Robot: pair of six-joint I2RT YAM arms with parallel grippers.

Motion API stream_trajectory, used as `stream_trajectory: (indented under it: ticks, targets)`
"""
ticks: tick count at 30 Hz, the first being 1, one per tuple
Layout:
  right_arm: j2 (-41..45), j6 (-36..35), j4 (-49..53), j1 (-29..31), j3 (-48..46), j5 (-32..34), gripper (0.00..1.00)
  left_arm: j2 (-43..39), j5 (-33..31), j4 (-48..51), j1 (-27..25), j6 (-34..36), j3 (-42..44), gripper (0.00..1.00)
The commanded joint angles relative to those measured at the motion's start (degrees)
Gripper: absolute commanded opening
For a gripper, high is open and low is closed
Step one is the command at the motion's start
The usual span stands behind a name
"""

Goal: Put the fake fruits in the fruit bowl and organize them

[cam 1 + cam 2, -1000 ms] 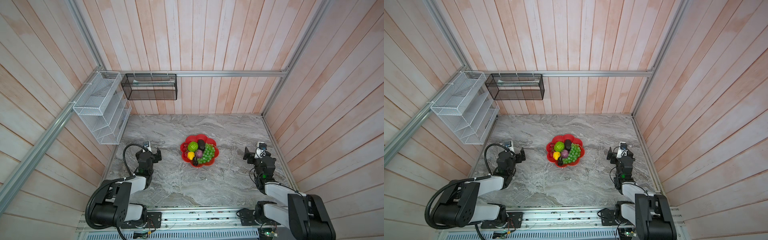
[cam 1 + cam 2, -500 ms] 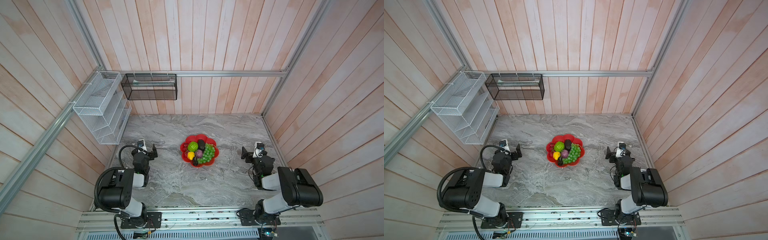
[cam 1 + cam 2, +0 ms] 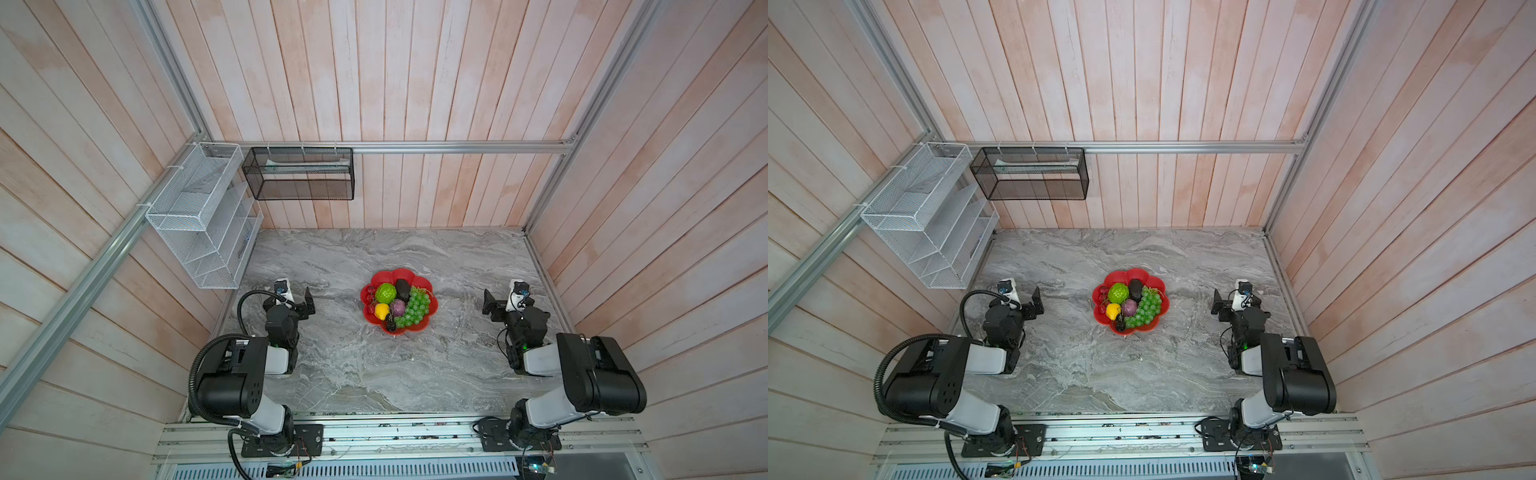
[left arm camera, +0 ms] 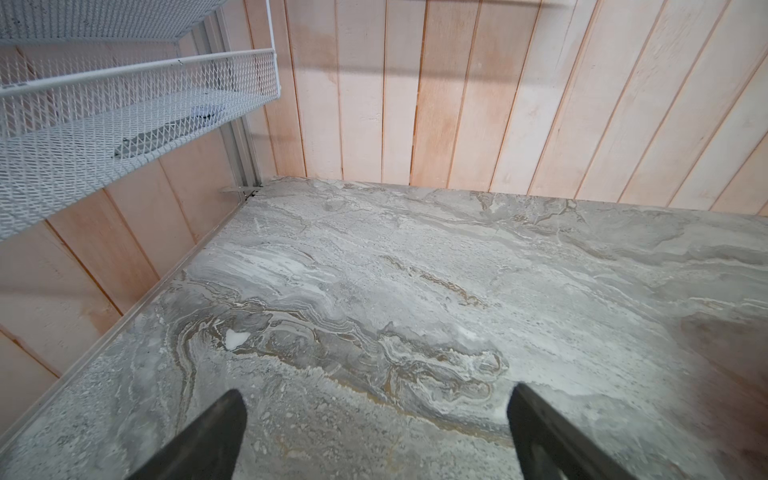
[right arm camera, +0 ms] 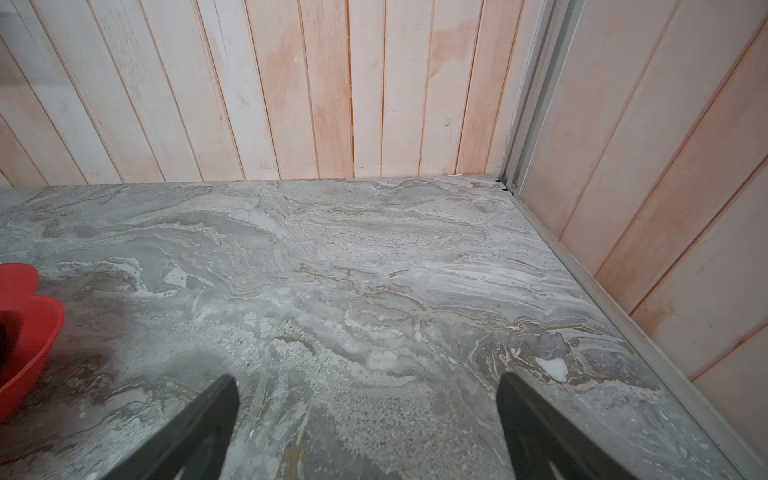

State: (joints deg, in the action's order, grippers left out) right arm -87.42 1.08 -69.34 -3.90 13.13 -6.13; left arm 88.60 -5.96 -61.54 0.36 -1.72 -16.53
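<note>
The red scalloped fruit bowl point(image 3: 388, 276) point(image 3: 1121, 276) sits mid-table in both top views. In it lie a bumpy green ball point(image 3: 385, 293), a dark avocado point(image 3: 402, 286), a yellow lemon point(image 3: 382, 310), a purple fruit point(image 3: 398, 306), a green grape bunch point(image 3: 413, 309), red cherries point(image 3: 369, 300) and black berries point(image 3: 390, 324). My left gripper point(image 3: 297, 301) point(image 4: 376, 415) is open and empty over bare marble, well left of the bowl. On the bowl's right, my right gripper point(image 3: 500, 305) point(image 5: 368, 399) is also open and empty. The bowl's rim point(image 5: 25, 332) shows at the edge of the right wrist view.
A white wire rack point(image 3: 199, 224) point(image 4: 124, 104) hangs on the left wall above the table's left edge. A black mesh basket point(image 3: 299, 174) hangs on the back wall. Wooden walls close in three sides, and both arms are folded near the front rail.
Both arms are folded near their bases at the front of the table. The bowl and the fruits have not moved, and both grippers stay open.
</note>
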Motion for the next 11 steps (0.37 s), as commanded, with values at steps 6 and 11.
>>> stream_trajectory:
  ticks: [6,11]
  targets:
    - [0.6,-0.4,0.6,-0.3,0.9,-0.6,0.98,-0.1,0.9,-1.7,0.0,-0.4,-0.2,1.0]
    - [0.6,-0.4,0.6,-0.3,0.9,-0.6,0.98,-0.3,0.9,-1.9,0.0,-0.4,0.0,1.0]
